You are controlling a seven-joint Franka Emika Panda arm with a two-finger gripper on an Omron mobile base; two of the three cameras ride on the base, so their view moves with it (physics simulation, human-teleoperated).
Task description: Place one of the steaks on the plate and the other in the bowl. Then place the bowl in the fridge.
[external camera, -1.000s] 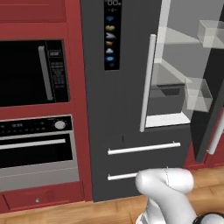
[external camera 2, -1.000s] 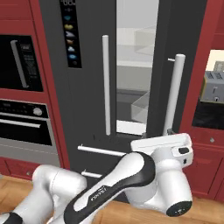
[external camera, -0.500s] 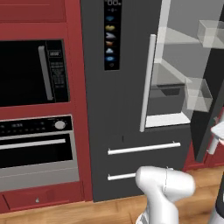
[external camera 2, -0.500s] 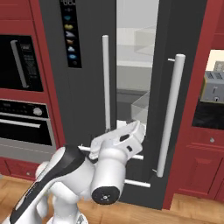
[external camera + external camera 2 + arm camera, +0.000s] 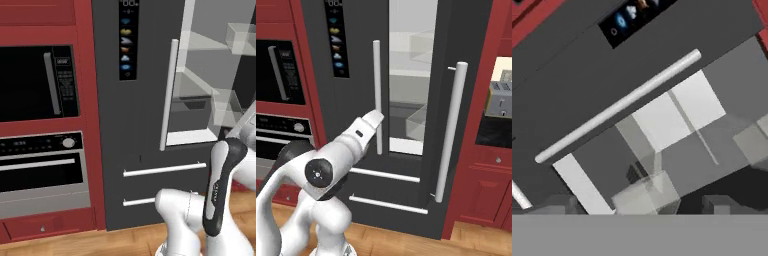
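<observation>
The fridge (image 5: 356, 100) stands with its right door (image 5: 463, 125) swung open, pale shelves (image 5: 408, 107) showing inside; the left door (image 5: 135, 125) is shut. The claw (image 5: 639, 205) points at the opening with its tips spread wide and nothing between them. A microwave (image 5: 37, 82) and oven (image 5: 42, 167) sit left of the fridge.
</observation>
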